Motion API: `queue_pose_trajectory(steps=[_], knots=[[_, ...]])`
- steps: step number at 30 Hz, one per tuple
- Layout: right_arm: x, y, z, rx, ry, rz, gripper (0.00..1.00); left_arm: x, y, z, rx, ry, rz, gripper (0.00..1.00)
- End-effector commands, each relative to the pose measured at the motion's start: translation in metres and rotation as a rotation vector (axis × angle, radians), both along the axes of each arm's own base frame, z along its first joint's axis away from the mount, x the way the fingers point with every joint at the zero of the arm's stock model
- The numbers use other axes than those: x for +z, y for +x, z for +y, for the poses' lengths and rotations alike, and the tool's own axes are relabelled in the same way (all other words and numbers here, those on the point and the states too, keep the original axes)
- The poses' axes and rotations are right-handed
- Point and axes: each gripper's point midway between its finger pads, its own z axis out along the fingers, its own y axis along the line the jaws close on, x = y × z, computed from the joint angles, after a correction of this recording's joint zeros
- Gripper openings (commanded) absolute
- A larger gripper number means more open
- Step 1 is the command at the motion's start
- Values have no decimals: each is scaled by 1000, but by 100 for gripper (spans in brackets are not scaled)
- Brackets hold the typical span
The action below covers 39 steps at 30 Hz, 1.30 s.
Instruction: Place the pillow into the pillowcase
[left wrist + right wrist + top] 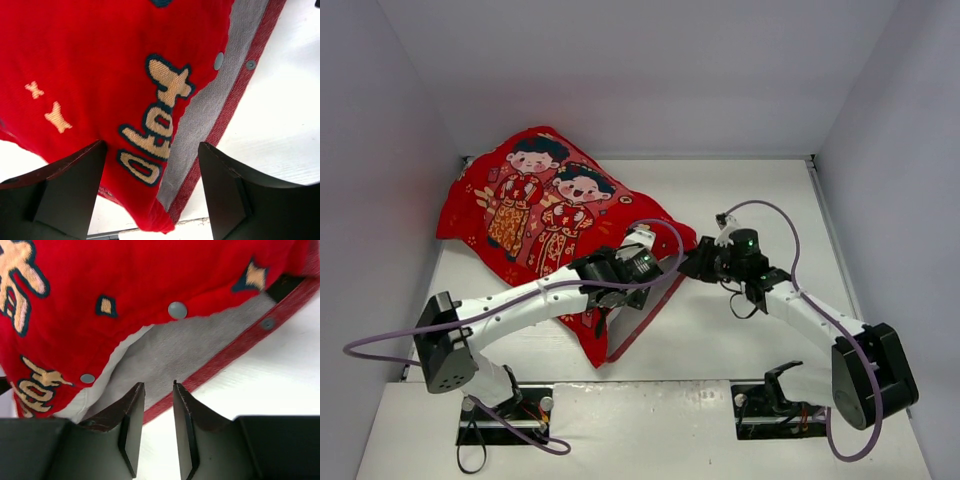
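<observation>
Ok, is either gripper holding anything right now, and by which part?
Left gripper: nothing, jaws wide open over the pillowcase. Right gripper: jaws narrowly parted at the pillowcase's open hem; cannot tell whether it pinches it.

The left arm reaches from the near edge of the table toward its middle, the left pincer spread wide. The right arm angles in from the near-right corner, the right pincer narrowed to a slim gap.

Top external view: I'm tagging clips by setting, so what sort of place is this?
Probably a robot lab test cell: a white table boxed in by plain grey panels, with the left arm and right arm bolted at its near edge.
</observation>
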Motion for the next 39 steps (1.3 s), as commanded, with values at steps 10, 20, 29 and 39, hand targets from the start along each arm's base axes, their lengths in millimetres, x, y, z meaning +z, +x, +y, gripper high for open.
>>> queue_pose_trajectory(steps=[10,20,29,39], knots=[[20,2,79,131,366,-95,10,10,25,-13,-22,-17,9,0],[35,3,141,316,526,-225,6,59,1,-48,-147,-226,47,0],[94,78,191,359,570,-409,8,92,-24,-95,-296,-419,113,0],[30,102,49,103,154,-265,44,74,8,-86,-212,-348,67,0]])
